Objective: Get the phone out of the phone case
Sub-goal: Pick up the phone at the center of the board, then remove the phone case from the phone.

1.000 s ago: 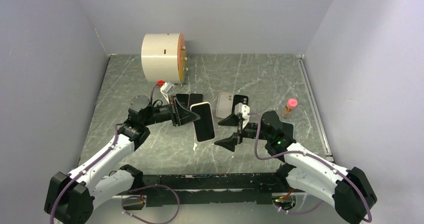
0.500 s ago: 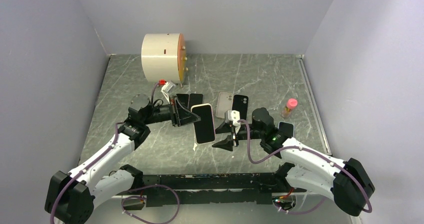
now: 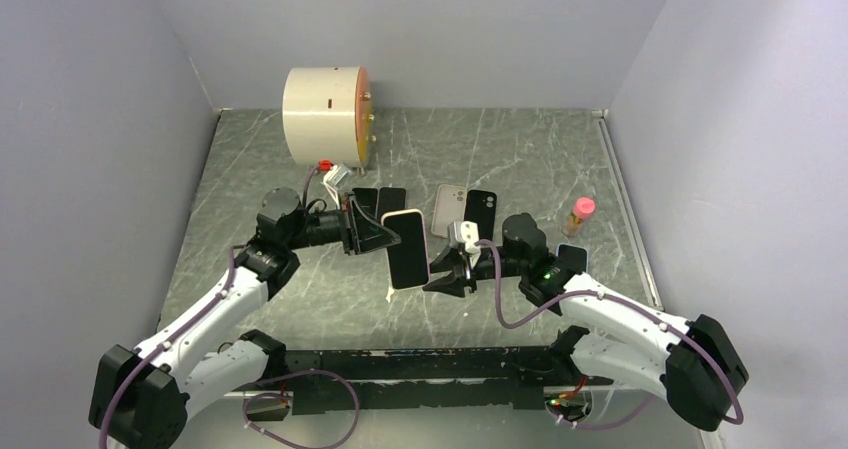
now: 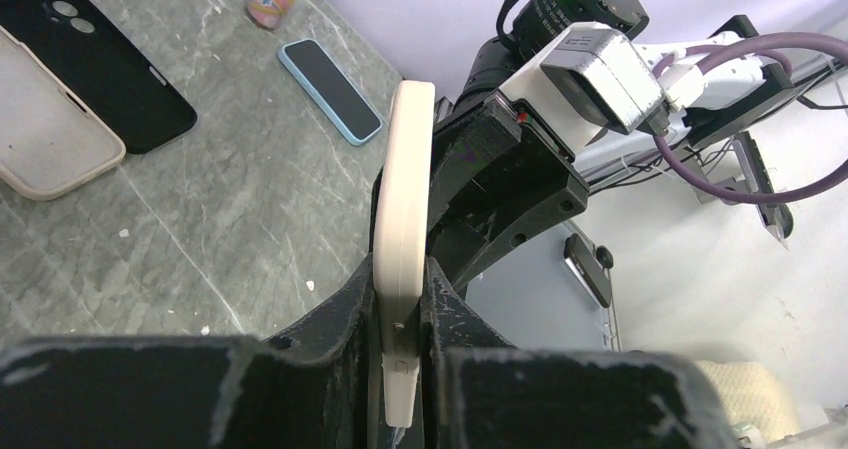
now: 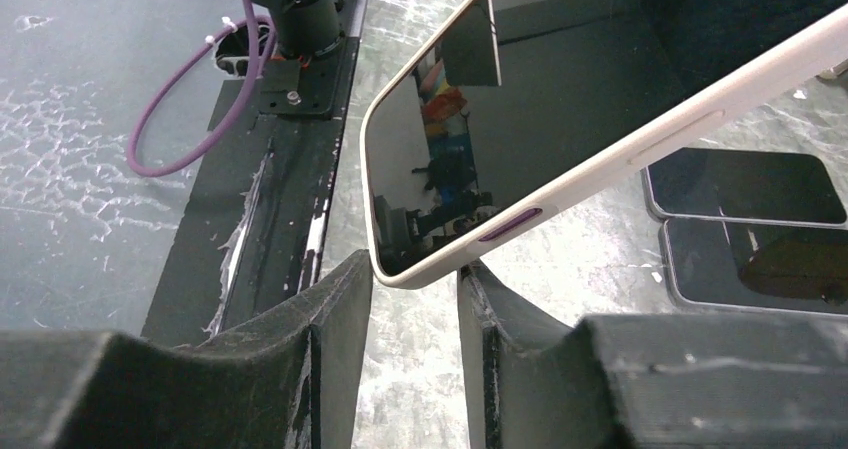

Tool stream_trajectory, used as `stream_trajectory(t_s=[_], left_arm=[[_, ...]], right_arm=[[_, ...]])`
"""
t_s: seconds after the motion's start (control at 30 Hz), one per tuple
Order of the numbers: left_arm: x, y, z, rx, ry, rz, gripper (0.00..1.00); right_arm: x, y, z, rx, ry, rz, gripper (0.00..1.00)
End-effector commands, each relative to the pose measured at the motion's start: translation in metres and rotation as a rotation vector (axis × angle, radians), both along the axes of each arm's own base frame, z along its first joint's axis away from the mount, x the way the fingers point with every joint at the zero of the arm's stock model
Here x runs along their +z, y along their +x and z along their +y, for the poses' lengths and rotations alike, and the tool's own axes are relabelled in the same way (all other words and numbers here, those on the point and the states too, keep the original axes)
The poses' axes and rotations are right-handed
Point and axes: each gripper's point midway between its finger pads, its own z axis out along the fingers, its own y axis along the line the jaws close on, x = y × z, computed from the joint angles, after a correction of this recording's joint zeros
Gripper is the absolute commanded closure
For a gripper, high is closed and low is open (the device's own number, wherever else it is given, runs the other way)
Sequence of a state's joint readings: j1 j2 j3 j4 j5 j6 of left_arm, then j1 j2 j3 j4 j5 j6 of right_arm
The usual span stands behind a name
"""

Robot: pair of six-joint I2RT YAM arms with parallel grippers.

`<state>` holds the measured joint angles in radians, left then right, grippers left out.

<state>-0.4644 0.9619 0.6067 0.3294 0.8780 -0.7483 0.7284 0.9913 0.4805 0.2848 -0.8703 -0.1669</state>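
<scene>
- Top view: high above the near edge, looking down over the whole table (image 3: 540, 159).
- Wrist views: very close, facing each other; all three share the cased phone (image 3: 407, 249).

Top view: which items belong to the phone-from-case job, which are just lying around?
Job: cased phone, left gripper clamping it, right gripper straddling its corner.
Lying about: white drum, pink-capped bottle, pale case, black case, blue phone, two dark phones.

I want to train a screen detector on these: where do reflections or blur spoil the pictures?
Right wrist view: the phone has a glossy screen that mirrors the surroundings, and the jaws at the bottom edge are soft. Left wrist view: the near jaws are blurred too, while the table stays sharp. Top view: even light, faint shadows, no strong glare.
</scene>
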Motion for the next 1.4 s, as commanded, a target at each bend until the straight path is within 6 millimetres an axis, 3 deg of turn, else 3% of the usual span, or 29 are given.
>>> stream_trajectory(t_s=[0.0,0.2,0.37,0.53,0.97,1.23,1.37], left_arm=[[0.037,-0.007,0.001,-0.021,-0.044,-0.128,0.98],[0.036,-0.009,0.001,-0.027,-0.033,-0.129,0.98],[0.036,-0.009,0.001,-0.027,-0.021,-0.106,0.97],[0.042,-0.017,0.0,-0.076,-0.037,-0.095,0.98],[0.046,-0.03,0.001,-0.139,-0.04,-0.087,0.97],[0.053,-0.035,0.005,-0.121,-0.064,-0.159,0.98],[0.05,-0.022,0.011,-0.001,-0.04,-0.221,0.98]], right_arm=[[0.024,0.003,0.007,0.03,0.054,-0.077,0.63],[0.026,0.007,0.01,0.018,0.057,-0.073,0.73],[0.02,0.015,0.012,-0.005,0.048,-0.084,0.91],[0.02,0.019,0.014,0.001,0.042,-0.131,0.97],[0.031,0.023,0.025,0.122,0.019,-0.331,1.0],[0.033,0.034,0.034,0.087,0.019,-0.263,1.0],[0.031,0.026,0.032,0.086,0.04,-0.187,0.83]])
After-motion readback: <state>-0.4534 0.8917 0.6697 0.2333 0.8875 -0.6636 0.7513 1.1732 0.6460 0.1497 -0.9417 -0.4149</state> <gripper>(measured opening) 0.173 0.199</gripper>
